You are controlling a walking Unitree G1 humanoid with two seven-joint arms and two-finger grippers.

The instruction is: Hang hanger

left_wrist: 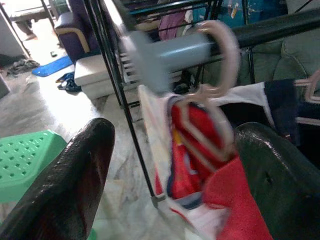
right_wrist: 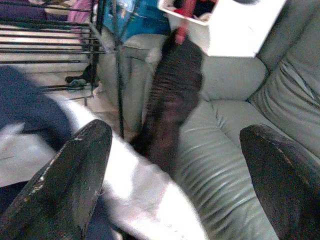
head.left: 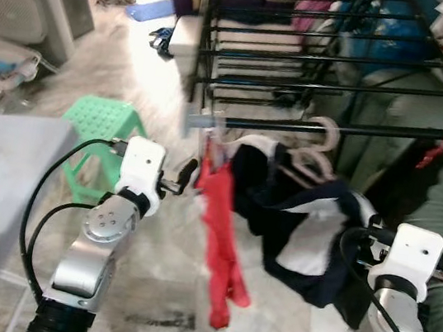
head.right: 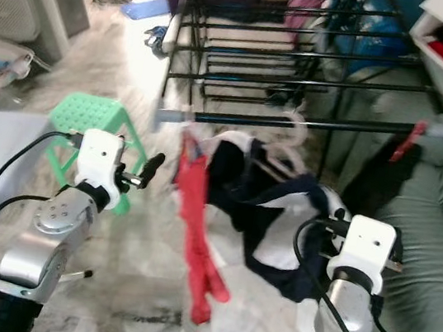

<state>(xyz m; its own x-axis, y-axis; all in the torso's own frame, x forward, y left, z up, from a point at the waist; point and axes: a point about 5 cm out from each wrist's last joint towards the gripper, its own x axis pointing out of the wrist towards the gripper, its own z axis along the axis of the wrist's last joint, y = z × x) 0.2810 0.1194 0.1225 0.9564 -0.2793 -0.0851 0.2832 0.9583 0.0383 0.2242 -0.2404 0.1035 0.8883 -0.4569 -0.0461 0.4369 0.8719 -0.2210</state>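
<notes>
Pale pink plastic hanger (head.left: pixel 323 136) with red garment (head.left: pixel 218 216) on black metal rail (head.left: pixel 311 127). Left gripper (left_wrist: pixel 170 190) and right gripper (right_wrist: pixel 175 185) both spread, empty. Risk: hook near the rail end may slide off.

Right tool (right_wrist: pixel 175 185) fingers spread before grey sofa (right_wrist: pixel 240 130), dark garment (right_wrist: pixel 172 100).

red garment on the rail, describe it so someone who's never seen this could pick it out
Find the black drying rack and follow its front rail to the grey end cap. The red garment hangs there on a pale hanger, beside the left gripper; unlike the navy and white garment next to it, it is long, narrow and mostly red.
</notes>
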